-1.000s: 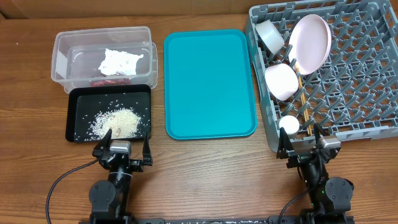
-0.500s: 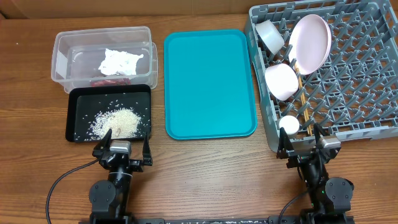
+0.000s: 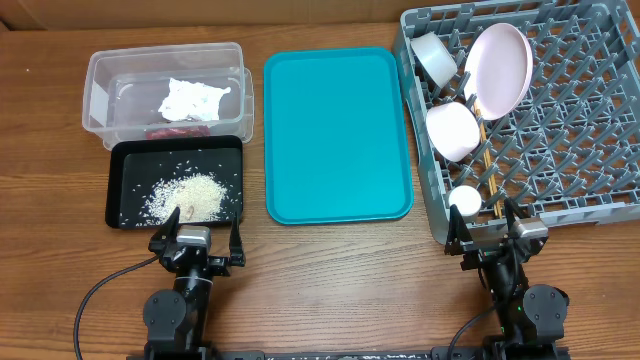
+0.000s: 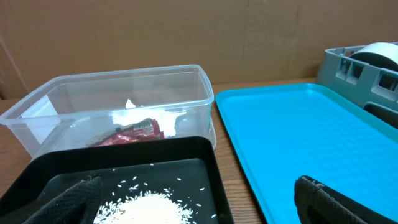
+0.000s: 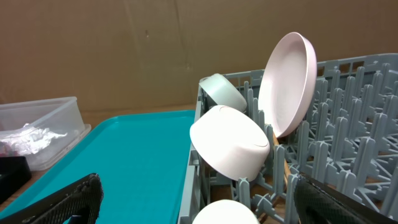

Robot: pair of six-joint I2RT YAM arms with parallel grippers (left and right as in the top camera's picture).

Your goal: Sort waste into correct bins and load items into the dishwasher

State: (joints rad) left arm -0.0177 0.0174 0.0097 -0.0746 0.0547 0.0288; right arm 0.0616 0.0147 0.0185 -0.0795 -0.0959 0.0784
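The white tissue [image 3: 194, 99] and reddish scraps [image 3: 168, 130] lie in the clear tub [image 3: 98, 72]. The rice heap [image 3: 190, 195] lies in the black tray [image 3: 120, 165]. The grey rack [image 3: 560, 190] holds the plate [image 3: 500, 66], two bowls [image 3: 434, 55] [image 3: 452, 130], the cup [image 3: 465, 200] and chopsticks [image 3: 487, 160]. My left gripper [image 3: 196, 243] is open and empty near the table's front edge, just in front of the black tray. My right gripper [image 3: 497, 236] is open and empty by the rack's front left corner. The wrist views show the tub [image 4: 124, 93], rice [image 4: 152, 205], plate [image 5: 285, 84] and a bowl [image 5: 229, 142].
A large teal serving tray [image 3: 335, 135] lies bare between the bins and the rack; it also shows in the left wrist view [image 4: 311, 137] and the right wrist view [image 5: 124, 155]. A brown cardboard wall stands behind the table.
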